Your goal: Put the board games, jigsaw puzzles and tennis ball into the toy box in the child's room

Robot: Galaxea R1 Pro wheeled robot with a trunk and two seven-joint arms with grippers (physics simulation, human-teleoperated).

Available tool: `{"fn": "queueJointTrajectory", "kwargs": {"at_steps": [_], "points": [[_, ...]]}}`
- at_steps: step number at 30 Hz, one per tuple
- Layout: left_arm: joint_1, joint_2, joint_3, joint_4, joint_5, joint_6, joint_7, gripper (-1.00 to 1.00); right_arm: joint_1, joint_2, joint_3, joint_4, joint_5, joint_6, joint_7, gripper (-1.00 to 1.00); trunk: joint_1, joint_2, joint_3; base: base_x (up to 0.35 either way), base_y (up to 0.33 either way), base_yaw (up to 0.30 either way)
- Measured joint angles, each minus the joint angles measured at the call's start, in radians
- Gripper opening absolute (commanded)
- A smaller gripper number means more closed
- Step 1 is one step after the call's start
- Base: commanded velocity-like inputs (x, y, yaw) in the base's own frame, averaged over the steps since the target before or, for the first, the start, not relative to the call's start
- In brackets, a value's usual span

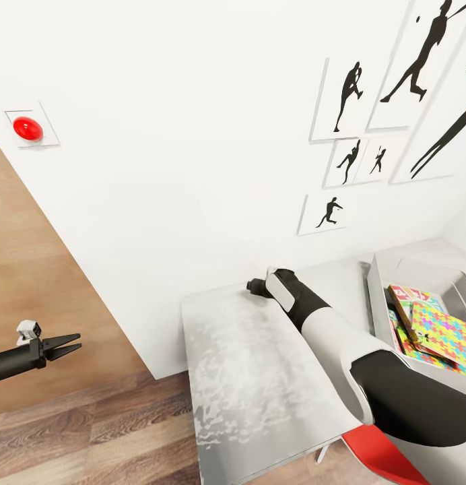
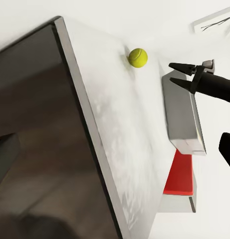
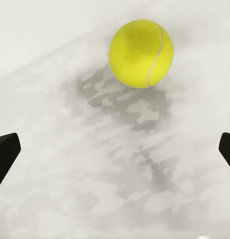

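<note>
Right gripper [image 3: 115,149] spread wide, short of tennis ball [image 3: 141,53].
Puzzles in toy box [image 1: 384,296]; ball left; left gripper [image 1: 70,345] slightly parted.

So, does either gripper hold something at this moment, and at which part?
No. The right gripper is open, with the tennis ball lying free on the table ahead of it. The left gripper is open and empty.

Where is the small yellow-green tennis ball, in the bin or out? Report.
Out. The small yellow-green tennis ball lies on the mottled grey-white tabletop, ahead of the open right gripper.
</note>
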Motion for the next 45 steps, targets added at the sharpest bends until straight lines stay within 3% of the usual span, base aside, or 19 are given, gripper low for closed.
{"fn": "queueJointTrajectory", "kwargs": {"at_steps": [35, 45], "points": [[0.0, -0.001, 0.0, 0.0, 0.0, 0.0, 0.003, 1.0, 0.0, 0.0, 0.001, 0.012, 0.0, -0.002, -0.011, 1.0, 0.0, 0.0, 0.0, 0.0, 0.0, 0.0], [0.0, -0.002, 0.0, 0.0, 0.0, 0.0, 0.004, 1.0, -0.001, 0.0, 0.0, 0.013, -0.003, 0.001, -0.085, 1.0, 0.0, 0.0, 0.0, 0.0, 0.0, 0.0]]}}
